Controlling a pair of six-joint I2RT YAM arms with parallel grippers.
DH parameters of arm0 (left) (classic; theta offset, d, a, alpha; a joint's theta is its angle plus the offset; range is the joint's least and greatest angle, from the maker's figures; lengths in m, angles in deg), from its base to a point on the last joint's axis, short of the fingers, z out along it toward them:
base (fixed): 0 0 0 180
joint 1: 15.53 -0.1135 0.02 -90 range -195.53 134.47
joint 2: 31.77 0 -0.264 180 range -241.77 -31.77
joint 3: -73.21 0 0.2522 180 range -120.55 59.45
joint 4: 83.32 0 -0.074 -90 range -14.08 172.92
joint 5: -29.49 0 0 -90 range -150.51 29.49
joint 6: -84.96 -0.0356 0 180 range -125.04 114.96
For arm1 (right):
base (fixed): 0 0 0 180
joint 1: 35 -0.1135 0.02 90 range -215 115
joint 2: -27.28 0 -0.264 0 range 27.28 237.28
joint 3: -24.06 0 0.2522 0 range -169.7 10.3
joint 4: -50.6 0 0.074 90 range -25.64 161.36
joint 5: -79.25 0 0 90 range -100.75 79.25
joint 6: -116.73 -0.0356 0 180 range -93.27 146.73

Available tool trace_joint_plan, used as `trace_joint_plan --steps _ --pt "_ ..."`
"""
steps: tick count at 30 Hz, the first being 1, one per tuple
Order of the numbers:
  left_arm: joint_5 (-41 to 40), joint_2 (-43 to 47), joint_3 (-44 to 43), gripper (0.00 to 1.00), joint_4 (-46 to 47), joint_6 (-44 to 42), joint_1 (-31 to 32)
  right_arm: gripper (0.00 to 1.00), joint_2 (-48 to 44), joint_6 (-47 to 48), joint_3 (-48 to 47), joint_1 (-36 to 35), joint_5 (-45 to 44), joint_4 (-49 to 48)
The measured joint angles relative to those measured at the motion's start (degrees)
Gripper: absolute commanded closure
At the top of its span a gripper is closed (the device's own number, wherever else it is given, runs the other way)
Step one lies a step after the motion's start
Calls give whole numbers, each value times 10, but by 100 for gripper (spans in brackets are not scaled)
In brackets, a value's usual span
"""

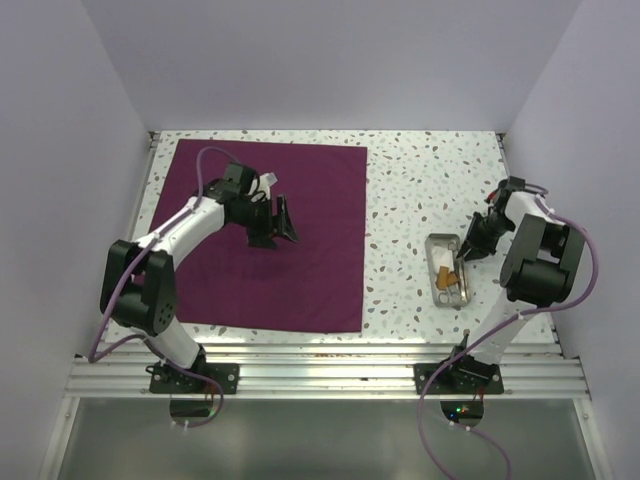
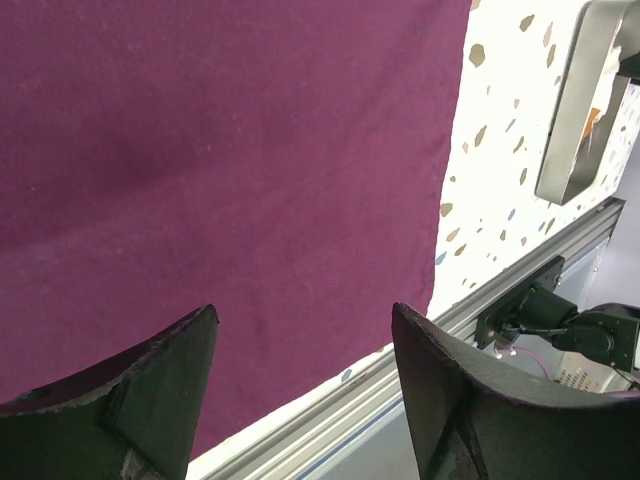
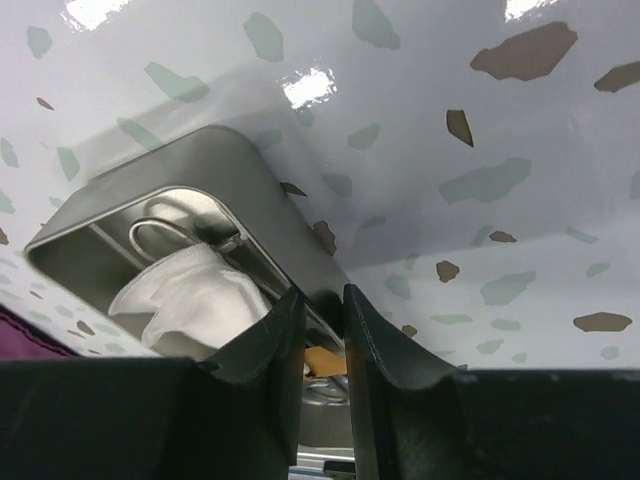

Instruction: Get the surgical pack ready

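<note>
Aluminium rail [image 1: 320,375], speckled table [image 1: 420,180], plum cloth [image 1: 310,270] spread flat; lilac walls [image 1: 320,60].

1. We look down from above and behind the arm bases, taking in the whole table [image 1: 430,170].
2. We ride the left wrist, close over the purple cloth [image 2: 220,150], facing past the left fingers [image 2: 150,390] toward the near rail [image 2: 500,300].
3. We sit on the right wrist, very near the metal tray [image 3: 240,165], looking between the right fingers [image 3: 400,370].
4. All three views share that tray.
</note>
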Motion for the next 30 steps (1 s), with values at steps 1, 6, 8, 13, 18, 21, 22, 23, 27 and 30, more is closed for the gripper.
trace_joint_plan --steps 1,6,8,13,18,21,22,23,27,30 --pt "-1 3 3 26 -1 2 0 77 3 2 -2 -3 -4 -1" --pt "-5 21 17 26 -2 7 0 83 27 13 -19 -13 -31 -3" --pt "-6 28 20 26 -2 9 0 83 41 16 -32 -15 -35 4" --pt "-7 40 28 26 -1 13 0 86 63 25 -63 -34 -71 3" --pt "-7 42 31 26 2 19 0 97 67 31 -73 -50 -103 14" --pt "-7 43 36 26 6 25 0 100 73 33 -85 -59 -116 22" --pt "-7 43 37 26 5 26 0 100 75 33 -90 -61 -118 24" --pt "-9 43 37 26 5 27 0 100 76 33 -96 -63 -119 26" --pt "-31 42 37 26 1 28 0 100 76 31 -126 -71 -117 41" --pt "-65 38 29 25 -14 29 0 100 76 24 -152 -78 -111 56"
